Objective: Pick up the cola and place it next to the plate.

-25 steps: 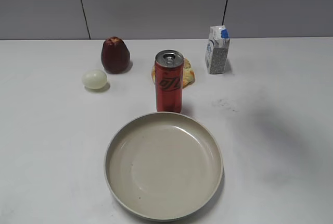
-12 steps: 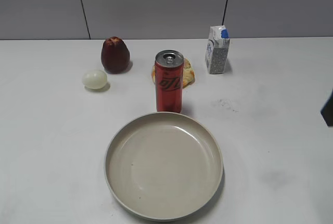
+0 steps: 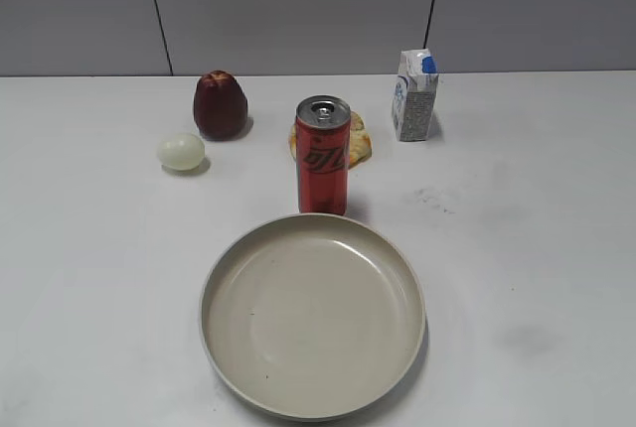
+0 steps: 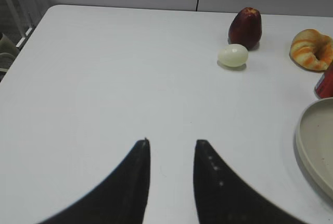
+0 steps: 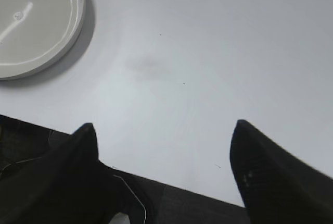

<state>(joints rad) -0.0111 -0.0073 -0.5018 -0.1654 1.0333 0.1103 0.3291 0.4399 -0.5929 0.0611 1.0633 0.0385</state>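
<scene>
The cola [image 3: 323, 154], a tall red can with a silver top, stands upright just behind the beige plate [image 3: 313, 316] in the exterior view. Only its red edge [image 4: 325, 82] shows at the right border of the left wrist view, above the plate rim [image 4: 312, 151]. My left gripper [image 4: 171, 143] is open and empty over bare table, far left of the can. My right gripper [image 5: 164, 127] is open wide and empty over the table's front edge, with the plate [image 5: 36, 21] at its upper left. Neither gripper shows in the exterior view.
A dark red apple [image 3: 220, 104], a pale egg [image 3: 180, 151], a croissant [image 3: 358, 139] behind the can, and a white-and-blue carton [image 3: 414, 95] stand at the back. The table's front edge [image 5: 171, 182] runs below the right gripper.
The right arm, seen dark at the top a second ago, dropped to the right border half a second ago and has left the exterior view. The can and plate have not moved.
</scene>
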